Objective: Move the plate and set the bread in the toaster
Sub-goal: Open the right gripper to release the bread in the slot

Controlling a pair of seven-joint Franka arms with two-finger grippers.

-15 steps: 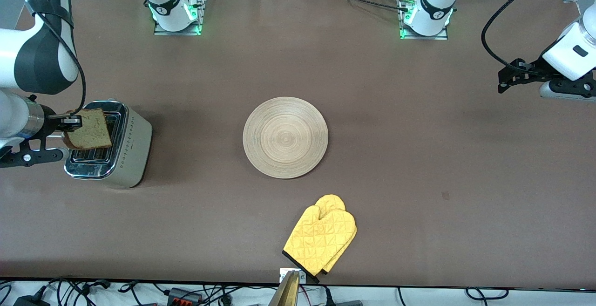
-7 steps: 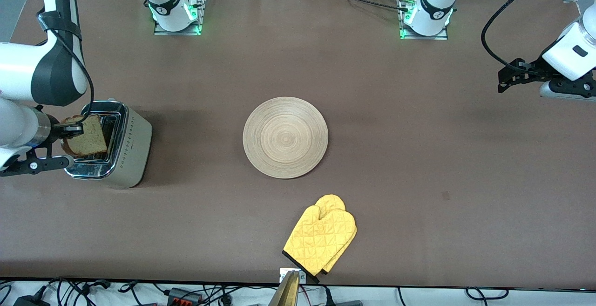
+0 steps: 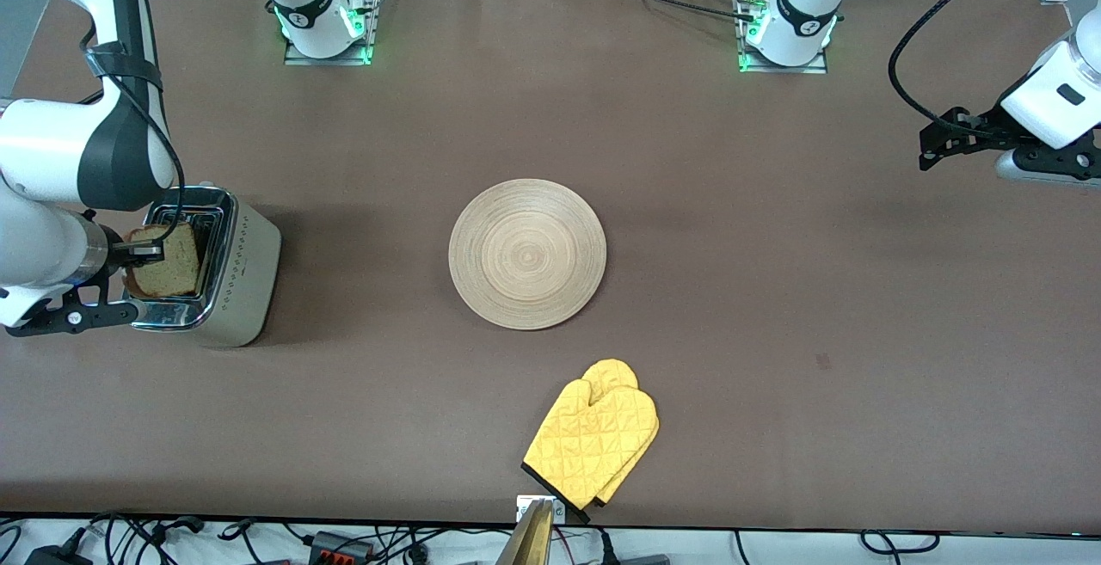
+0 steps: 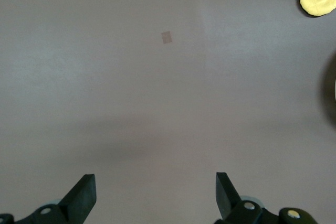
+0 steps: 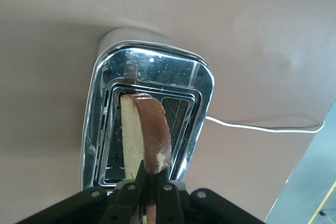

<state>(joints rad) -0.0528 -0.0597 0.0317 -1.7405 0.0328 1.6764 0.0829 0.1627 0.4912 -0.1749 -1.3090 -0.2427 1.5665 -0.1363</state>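
Note:
The bread (image 3: 172, 260) stands on edge at the chrome top of the toaster (image 3: 236, 277), with my right gripper (image 3: 142, 251) shut on its upper crust. In the right wrist view the bread (image 5: 144, 129) hangs below my right gripper (image 5: 151, 167), and its lower edge reaches the mouth of one slot of the toaster (image 5: 202, 93). How deep it sits I cannot tell. The round wooden plate (image 3: 527, 253) lies bare at the table's middle. My left gripper (image 4: 155, 182) waits open over bare table at the left arm's end, holding nothing.
A yellow oven mitt (image 3: 593, 440) lies nearer to the front camera than the plate, close to the table's edge. The toaster's white cord (image 5: 262, 128) trails off across the table. A small mark (image 3: 823, 362) shows on the brown table top.
My right gripper has lowered the bread from above the toaster down to its slot. The left arm, plate and mitt have not moved.

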